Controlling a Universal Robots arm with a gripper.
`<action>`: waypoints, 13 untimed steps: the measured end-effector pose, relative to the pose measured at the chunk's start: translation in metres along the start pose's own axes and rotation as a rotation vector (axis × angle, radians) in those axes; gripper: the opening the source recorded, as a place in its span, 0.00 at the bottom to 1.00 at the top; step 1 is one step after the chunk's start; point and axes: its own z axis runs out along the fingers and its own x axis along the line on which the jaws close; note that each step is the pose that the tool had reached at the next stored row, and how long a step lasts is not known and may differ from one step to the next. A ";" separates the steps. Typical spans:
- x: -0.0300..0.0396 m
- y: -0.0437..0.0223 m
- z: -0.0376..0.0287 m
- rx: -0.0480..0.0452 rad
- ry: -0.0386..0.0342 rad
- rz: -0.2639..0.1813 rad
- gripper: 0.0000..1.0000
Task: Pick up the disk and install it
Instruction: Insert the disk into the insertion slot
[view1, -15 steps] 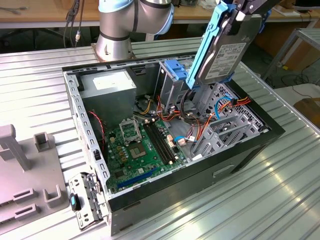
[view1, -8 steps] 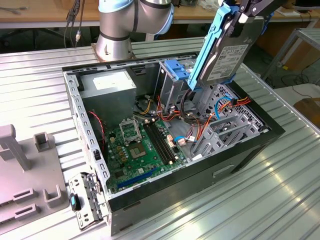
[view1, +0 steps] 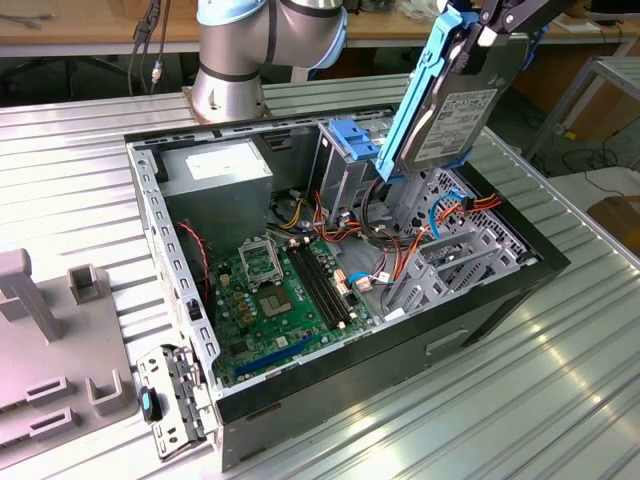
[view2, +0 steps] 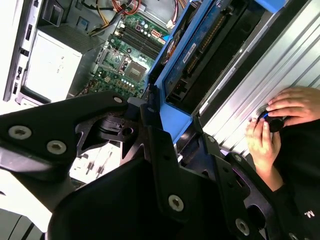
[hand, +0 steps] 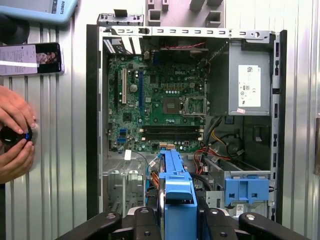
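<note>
Where claw (view1: 487, 32) clamps disk (view1: 452, 118), its top cropped.

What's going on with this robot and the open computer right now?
The robot arm's gripper is shut on the disk, a hard drive in blue rails. It holds the disk tilted in the air above the open computer case, close to the blue-topped drive cage. The disk is not installed yet. Beside the case, a person's hands grip a small black device.

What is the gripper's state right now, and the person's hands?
Gripper: shut on the disk, held tilted over the open computer case.
Person's hands: both around a small dark object beside the case.
</note>
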 end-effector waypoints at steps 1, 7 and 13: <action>0.0003 0.0000 -0.0001 0.0000 0.0001 0.000 0.37; 0.0087 0.0000 0.0000 0.0000 0.0000 0.000 0.37; 0.0257 0.0000 0.0019 -0.0001 -0.0001 0.000 0.37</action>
